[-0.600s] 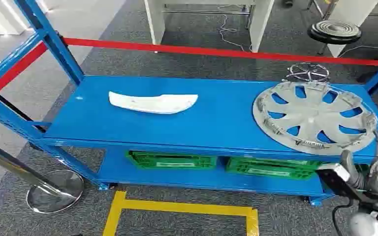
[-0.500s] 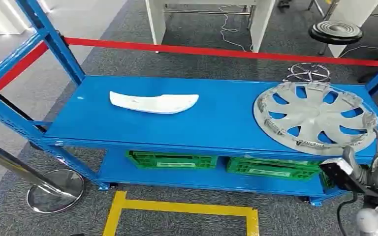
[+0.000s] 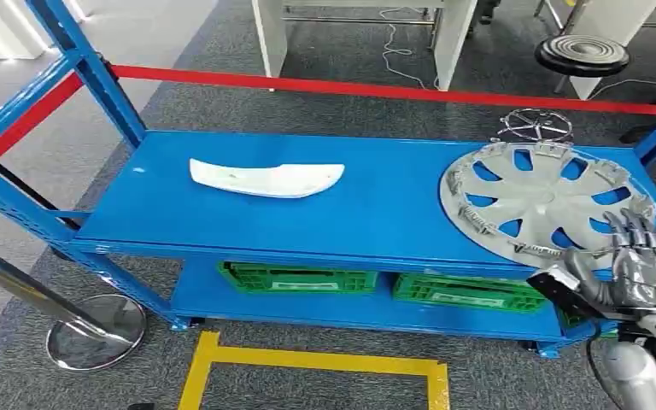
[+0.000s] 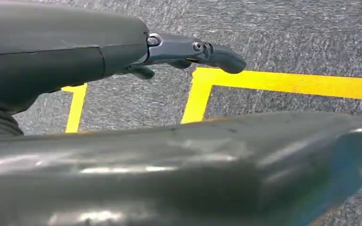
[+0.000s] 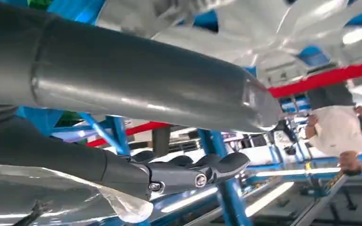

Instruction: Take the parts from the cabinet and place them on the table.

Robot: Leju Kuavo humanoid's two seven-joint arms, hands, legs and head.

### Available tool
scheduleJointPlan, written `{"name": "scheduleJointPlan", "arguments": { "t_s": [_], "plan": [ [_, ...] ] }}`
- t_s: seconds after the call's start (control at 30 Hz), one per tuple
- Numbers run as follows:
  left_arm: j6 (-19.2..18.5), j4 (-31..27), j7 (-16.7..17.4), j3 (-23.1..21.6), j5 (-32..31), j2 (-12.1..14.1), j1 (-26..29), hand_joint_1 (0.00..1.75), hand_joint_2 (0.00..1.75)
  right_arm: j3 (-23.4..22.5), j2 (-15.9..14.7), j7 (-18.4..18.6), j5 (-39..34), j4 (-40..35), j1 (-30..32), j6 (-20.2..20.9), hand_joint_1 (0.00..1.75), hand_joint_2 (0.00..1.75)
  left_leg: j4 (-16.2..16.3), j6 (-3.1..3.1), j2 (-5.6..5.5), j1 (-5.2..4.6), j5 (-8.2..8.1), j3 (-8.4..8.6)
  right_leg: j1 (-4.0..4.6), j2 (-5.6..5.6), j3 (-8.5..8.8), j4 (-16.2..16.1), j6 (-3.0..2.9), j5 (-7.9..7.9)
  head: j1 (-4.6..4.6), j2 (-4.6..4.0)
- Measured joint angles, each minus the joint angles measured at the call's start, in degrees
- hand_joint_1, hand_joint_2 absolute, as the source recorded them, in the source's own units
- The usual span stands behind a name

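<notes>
A blue steel cabinet (image 3: 367, 218) with red rails is standing on grey carpet, its top shelf carrying three parts. Largest is the silver hubcap (image 3: 540, 201), lying flat at the shelf's right end and reaching to the front edge. A white curved trim piece (image 3: 266, 178) is lying well apart from it, toward the left, and a chrome wire emblem ring (image 3: 534, 126) is sitting just behind the hubcap at the back edge. Green crates (image 3: 297, 278) are resting on the lower shelf; whatever label they carry is too small to read.

The right hand (image 3: 636, 265) is hovering at the hubcap's near right rim with fingers spread and nothing held; whether it is touching the rim cannot be told. In the right wrist view the fingers (image 5: 202, 169) are lying straight beside the silver disc. The left hand (image 4: 188, 52) is hanging over carpet marked with yellow floor tape (image 4: 283, 84), fingers loosely extended and holding nothing. A chrome stanchion (image 3: 94, 329) is standing left of the cabinet.
</notes>
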Motion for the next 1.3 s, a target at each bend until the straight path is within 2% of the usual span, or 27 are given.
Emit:
{"name": "scheduleJointPlan", "arguments": {
  "t_s": [0.03,0.33,0.6,0.73,1.0,1.3],
  "plan": [
    [0.0,0.0,0.0,-0.1,-0.1,0.0,0.0,0.00,0.00,0.4,0.0,0.0,0.2,0.3,-0.3,0.2,0.00,1.75,0.0,0.00,0.00,0.00,0.00,0.00,0.00,0.00,0.00,0.0,0.00,0.00,0.00,0.00],
    [-0.1,0.0,0.4,-0.6,-1.1,0.0,0.0,0.00,0.00,8.6,-0.5,0.1,2.3,1.9,-2.4,3.6,0.00,1.75,0.0,0.00,-0.01,0.00,0.00,0.00,0.00,-0.02,-0.01,0.0,0.00,0.00,0.00,0.00],
    [-0.5,0.1,0.3,-0.6,-1.6,0.0,-0.1,0.00,0.00,14.0,-3.1,0.5,-1.5,2.3,-3.2,9.9,0.00,1.75,0.0,0.00,-0.01,-0.01,0.00,-0.02,-0.01,-0.02,-0.02,0.0,0.00,0.00,0.00,0.00],
    [-0.5,0.1,0.1,-0.6,-1.7,0.0,-0.1,0.00,0.00,15.3,-5.0,0.5,-3.5,2.8,-3.3,12.9,0.00,1.75,0.1,0.01,-0.01,-0.01,0.00,-0.04,-0.02,-0.02,-0.02,0.0,0.01,0.00,0.00,0.00],
    [-0.5,0.1,0.3,-0.6,-1.9,0.0,0.0,0.00,0.00,16.9,-7.6,1.2,-5.6,3.4,-3.9,15.9,0.00,1.75,0.1,0.01,-0.01,-0.01,0.00,-0.04,-0.02,-0.02,-0.04,0.0,0.01,0.00,0.00,-0.02],
    [-0.2,0.1,0.6,-0.6,-2.4,-0.3,0.0,0.00,0.00,16.3,-11.1,1.7,-7.9,3.5,-4.3,17.2,0.00,1.75,0.1,0.05,-0.01,-0.02,-0.03,-0.07,-0.03,-0.03,-0.05,0.0,0.01,0.00,0.00,-0.02]
  ]
}}
